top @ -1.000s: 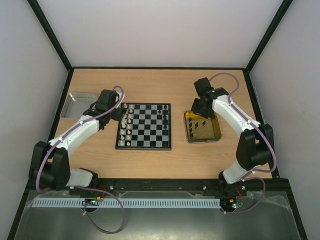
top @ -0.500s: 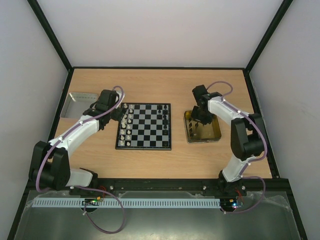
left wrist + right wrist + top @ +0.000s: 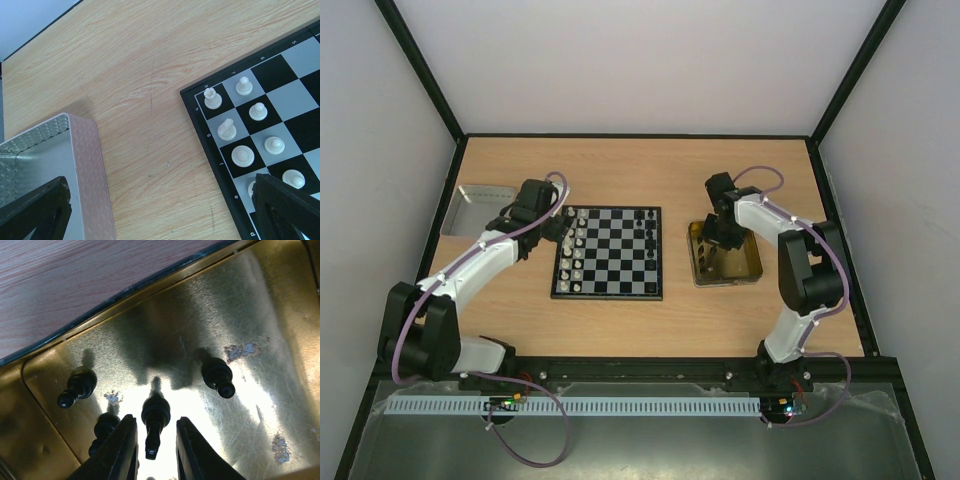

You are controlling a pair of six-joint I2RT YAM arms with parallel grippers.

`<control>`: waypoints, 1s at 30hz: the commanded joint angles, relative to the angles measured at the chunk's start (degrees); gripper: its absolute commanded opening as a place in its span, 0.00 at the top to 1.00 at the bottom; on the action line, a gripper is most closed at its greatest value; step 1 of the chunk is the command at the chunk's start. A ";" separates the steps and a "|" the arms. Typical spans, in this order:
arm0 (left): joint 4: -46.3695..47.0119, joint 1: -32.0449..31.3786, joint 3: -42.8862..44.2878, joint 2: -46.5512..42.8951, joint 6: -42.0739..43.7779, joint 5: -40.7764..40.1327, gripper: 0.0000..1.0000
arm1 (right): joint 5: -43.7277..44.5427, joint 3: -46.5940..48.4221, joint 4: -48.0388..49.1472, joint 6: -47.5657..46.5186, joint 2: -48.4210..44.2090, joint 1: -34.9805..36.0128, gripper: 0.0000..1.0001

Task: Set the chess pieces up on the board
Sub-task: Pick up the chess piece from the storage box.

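Observation:
The checkered board [image 3: 609, 252] lies mid-table, with white pieces [image 3: 574, 247] in its left columns and a few black pieces [image 3: 645, 215] at its far right. My left gripper [image 3: 556, 222] hovers open over the board's left edge; its wrist view shows white pieces [image 3: 243, 156] on the board [image 3: 210, 135] and bare wood between the fingers. My right gripper [image 3: 712, 236] is down inside the yellow tray [image 3: 745, 268]. In the right wrist view its open fingers [image 3: 121, 445] straddle a standing black piece [image 3: 154, 421] without touching it. Other black pieces [image 3: 218, 376] stand nearby.
A shallow silver metal tray [image 3: 480, 208] sits at the far left; its patterned wall [image 3: 90, 170] shows in the left wrist view. The yellow tray's rim [image 3: 125, 292] borders the wood. Black frame rails edge the table.
My right gripper has come down into the yellow tray, around a black piece. The left arm has not moved.

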 commanded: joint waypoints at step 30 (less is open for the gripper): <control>0.27 -0.08 0.05 -0.18 0.16 -0.54 0.01 | 2.72 -0.49 -1.99 -1.06 -2.84 0.05 0.98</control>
